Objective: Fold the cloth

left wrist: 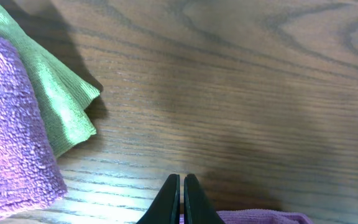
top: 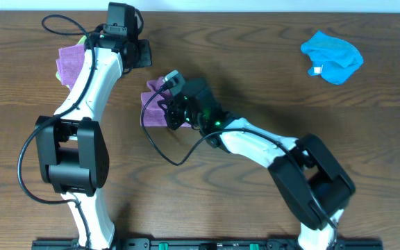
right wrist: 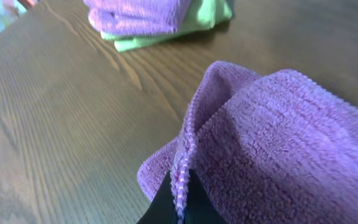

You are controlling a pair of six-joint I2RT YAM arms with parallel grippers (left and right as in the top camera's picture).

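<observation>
The lilac-purple fuzzy cloth (top: 155,104) lies bunched on the table left of centre. In the right wrist view it fills the right half (right wrist: 278,137), with one hemmed edge raised. My right gripper (right wrist: 180,202) is shut on that hemmed edge; in the overhead view it sits over the cloth (top: 171,105). My left gripper (top: 142,53) is above the table, just beyond the cloth's far corner. Its fingers (left wrist: 183,198) are shut with nothing clearly between them. A strip of the cloth (left wrist: 260,218) shows just behind them.
A folded purple towel (top: 69,61) lies on a green cloth (left wrist: 55,106) at the far left, partly under my left arm; both show at the top of the right wrist view (right wrist: 148,15). A bright blue cloth (top: 332,57) lies crumpled at the far right.
</observation>
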